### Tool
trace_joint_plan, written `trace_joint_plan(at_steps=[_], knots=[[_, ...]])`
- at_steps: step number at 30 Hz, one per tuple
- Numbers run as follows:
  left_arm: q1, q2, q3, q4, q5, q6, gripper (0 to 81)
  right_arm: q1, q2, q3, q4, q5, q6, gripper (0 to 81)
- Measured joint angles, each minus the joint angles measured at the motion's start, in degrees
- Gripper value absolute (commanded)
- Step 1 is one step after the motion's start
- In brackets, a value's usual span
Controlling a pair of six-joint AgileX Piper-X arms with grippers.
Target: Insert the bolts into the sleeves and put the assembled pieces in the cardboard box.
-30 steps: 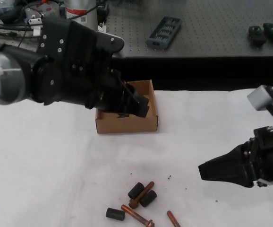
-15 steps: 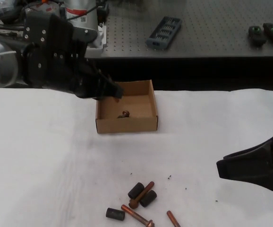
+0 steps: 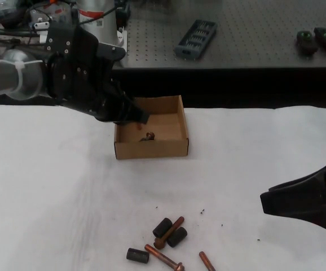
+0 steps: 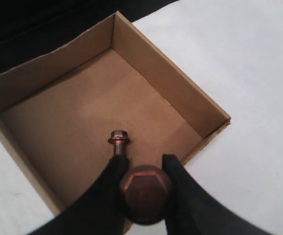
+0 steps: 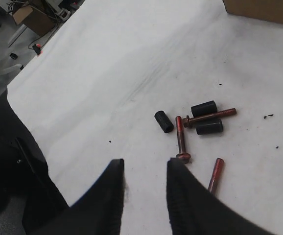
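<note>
Left gripper [image 4: 144, 169] backs toward cardboard box [image 4: 176, 93] wall, clenched on bolt [image 4: 145, 188] — release here should land it inside. Right gripper [image 5: 145, 166] gapes, empty.

Light fell bright and diffuse from above. The white cloth [image 3: 67, 186] glared close to washed-out across its middle, and its creases showed only as faint grey streaks. Shadows were short and soft: a thin dark line under the near wall of the cardboard box [image 3: 152, 150], and small smudges beside the loose bolts [image 5: 180, 137] and sleeves [image 5: 203, 108] by the cloth's near edge. The held bolt [image 4: 145, 188] carried a dull sheen on its head. The black fingers of the left gripper [image 4: 144, 165] and right gripper [image 5: 144, 169] showed as flat dark shapes. Deep shadow banded the cloth's far edge.
</note>
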Motion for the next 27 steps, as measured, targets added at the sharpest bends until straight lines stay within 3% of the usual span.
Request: trace_joint_plan(at_steps=[3,8,17,22,27], knots=[[0.0,0.06,-0.2,-0.03,-0.26,0.42,13.7,0.0,0.0,0.0,0.0,0.0,0.0,23.2],[0.0,0.06,-0.43,-0.26,-0.39,2.09,47.6,0.0,0.0,0.0,0.0,0.0,0.0,23.2],[0.0,0.06,-0.54,-1.64,-0.39,-0.48,46.9,0.0,0.0,0.0,0.0,0.17,0.0,23.2],[0.0,-0.63,-0.6,-1.05,1.26,-4.48,35.6,0.0,0.0,0.0,0.0,1.85,0.0,23.2],[0.0,-4.22,-0.76,4.48,3.17,-4.93,33.9,0.0,0.0,0.0,0.0,6.14,0.24,23.2]])
